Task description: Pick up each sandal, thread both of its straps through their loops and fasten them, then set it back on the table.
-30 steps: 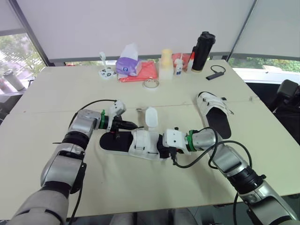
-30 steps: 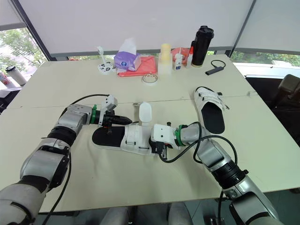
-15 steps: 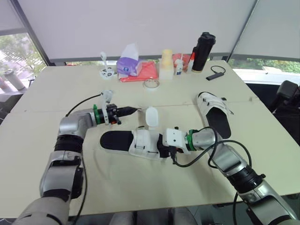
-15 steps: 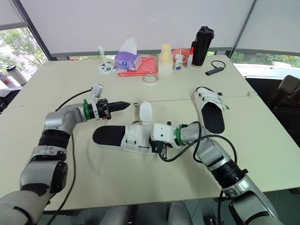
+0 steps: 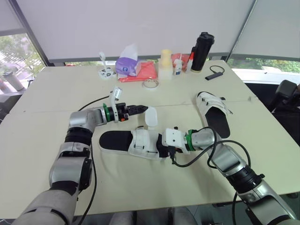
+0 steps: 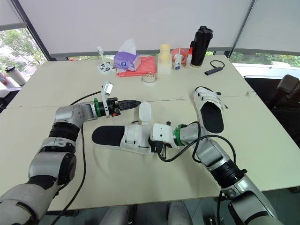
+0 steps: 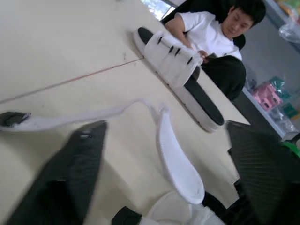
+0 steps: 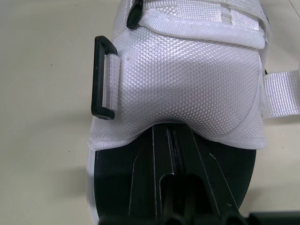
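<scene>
Left eye view: near sandal (image 5: 123, 141) flat on the table (image 5: 42, 126), its right end clamped by the right gripper (image 5: 160, 146); left gripper (image 5: 139, 108) just left of its upright strap (image 5: 151, 117). Left wrist view: fingers (image 7: 79, 173) apart, the strap beyond them.

Left gripper (image 7: 165, 127) fingers (image 7: 70, 178) blurred in its wrist view; near sandal (image 8: 187, 84) cut off by right wrist view's edges

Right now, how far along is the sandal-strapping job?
Done: far sandal, straps looking fastened. In hand: near sandal, right gripper at its toe, open left gripper by its loose strap. Left: thread that strap through the empty loop, fasten it.
</scene>
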